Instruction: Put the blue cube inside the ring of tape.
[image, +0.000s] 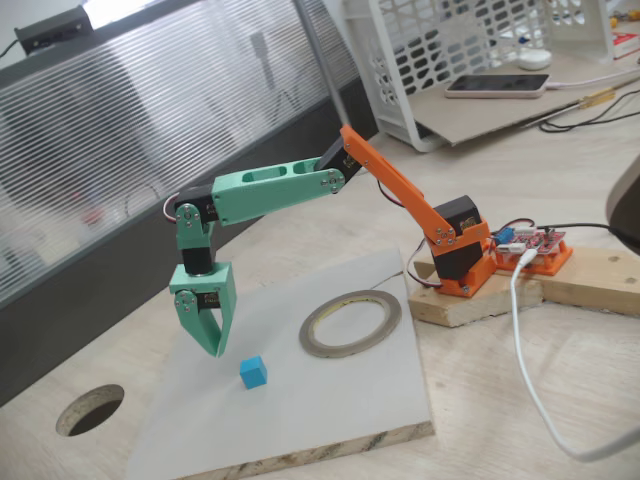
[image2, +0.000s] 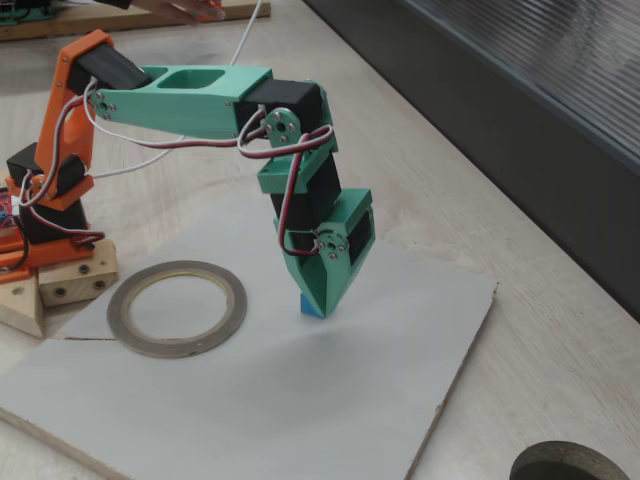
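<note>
Plywood edging is seen along the near side of the grey board (image: 330, 400), and the dark round hole (image: 90, 409) in the wooden tabletop is cut off at the bottom edge in a fixed view (image2: 570, 465). The blue cube (image: 253, 372) rests on the board, apart from the ring of tape (image: 350, 322) and outside its opening; in a fixed view it is mostly hidden behind the gripper, with only a sliver (image2: 309, 306) shown. The green gripper (image: 208, 335) hangs point-down above the board, just beside the cube in one view, its tip low over it in the other; its jaws are together. The ring (image2: 178, 308) lies flat between cube and orange arm base (image: 460, 255). Farther back, a white cable (image: 525, 350), a red circuit board (image: 532, 245), a phone (image: 497, 86) and a white basket (image: 440, 50) are seen, the basket cut off at the top.
</note>
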